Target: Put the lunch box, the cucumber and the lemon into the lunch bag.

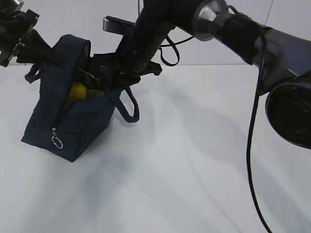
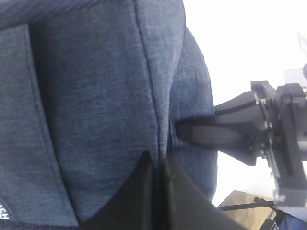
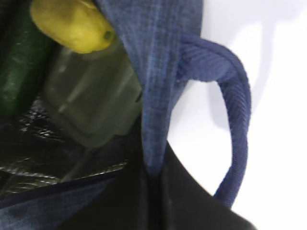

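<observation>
Dark navy fabric lunch bag (image 3: 158, 62) wall is clamped by both jaws; tipping could spill yellow oval lemon (image 3: 72, 24) if released unevenly.

Legible markings: "CH" on the lunch bag. The lunch bag (image 2: 96, 96) carries a small white mark at the lower left edge of the left wrist view, cut off by the frame with only "CH" readable. The dark joint housing (image 1: 291, 114) at the right of the exterior view shows faint embossed lettering, too dim to make out.
</observation>
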Robot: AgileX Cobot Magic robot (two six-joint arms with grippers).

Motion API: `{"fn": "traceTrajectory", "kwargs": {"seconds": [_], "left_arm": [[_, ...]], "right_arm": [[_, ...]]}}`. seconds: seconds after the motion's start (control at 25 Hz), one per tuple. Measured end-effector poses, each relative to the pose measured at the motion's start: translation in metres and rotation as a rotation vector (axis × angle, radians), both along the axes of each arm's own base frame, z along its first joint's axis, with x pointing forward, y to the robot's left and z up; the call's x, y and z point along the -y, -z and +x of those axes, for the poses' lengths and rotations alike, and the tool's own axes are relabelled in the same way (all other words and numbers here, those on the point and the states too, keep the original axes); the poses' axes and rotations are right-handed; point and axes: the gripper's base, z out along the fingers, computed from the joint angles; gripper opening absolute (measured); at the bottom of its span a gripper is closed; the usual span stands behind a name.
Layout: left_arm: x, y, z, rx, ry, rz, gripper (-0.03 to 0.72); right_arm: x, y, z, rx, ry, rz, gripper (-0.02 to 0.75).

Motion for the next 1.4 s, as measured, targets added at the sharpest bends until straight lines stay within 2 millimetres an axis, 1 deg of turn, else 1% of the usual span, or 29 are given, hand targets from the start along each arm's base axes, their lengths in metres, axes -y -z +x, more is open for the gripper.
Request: {"fn": "traceTrajectory", "kwargs": {"seconds": [0.16,0.28,0.44,0.56,0.72,0.8,0.88,1.12,1.24,1.4], "left_arm": [[0.001,0.000,0.000,-0.002,0.001,0.000,-0.008],[0.009,0.000,-0.001,-0.018,0.007,-0.005,-0.008],[0.031,0.000,-0.004,-0.029,0.047,-0.005,-0.008],[0.048,-0.001,-0.007,-0.028,0.079,-0.022,-0.008],[0.061,-0.002,-0.007,-0.025,0.085,-0.058,-0.008],[0.065,-0.004,-0.007,-0.026,0.081,-0.092,-0.008],[0.069,-0.007,-0.007,-0.028,0.077,-0.124,-0.008],[0.088,-0.010,-0.011,-0.034,0.102,-0.175,-0.008],[0.097,-0.008,-0.013,-0.042,0.122,-0.176,-0.008],[0.106,0.005,-0.011,-0.077,0.133,-0.183,-0.008]], "right_arm": [[0.004,0.002,0.002,0.022,0.004,-0.046,0.018],[0.007,-0.002,0.002,0.043,0.006,-0.074,0.018],[0.014,-0.019,0.000,0.091,0.010,-0.121,0.018],[0.022,-0.037,-0.003,0.146,0.028,-0.171,0.018],[0.033,-0.062,-0.006,0.209,0.066,-0.210,0.018],[0.037,-0.069,-0.008,0.226,0.085,-0.226,0.018],[0.040,-0.069,-0.011,0.212,0.102,-0.248,0.018],[0.054,-0.048,-0.023,0.139,0.105,-0.371,0.018],[0.063,-0.052,-0.026,0.142,0.132,-0.406,0.018],[0.078,-0.063,-0.025,0.153,0.171,-0.405,0.018]]}}
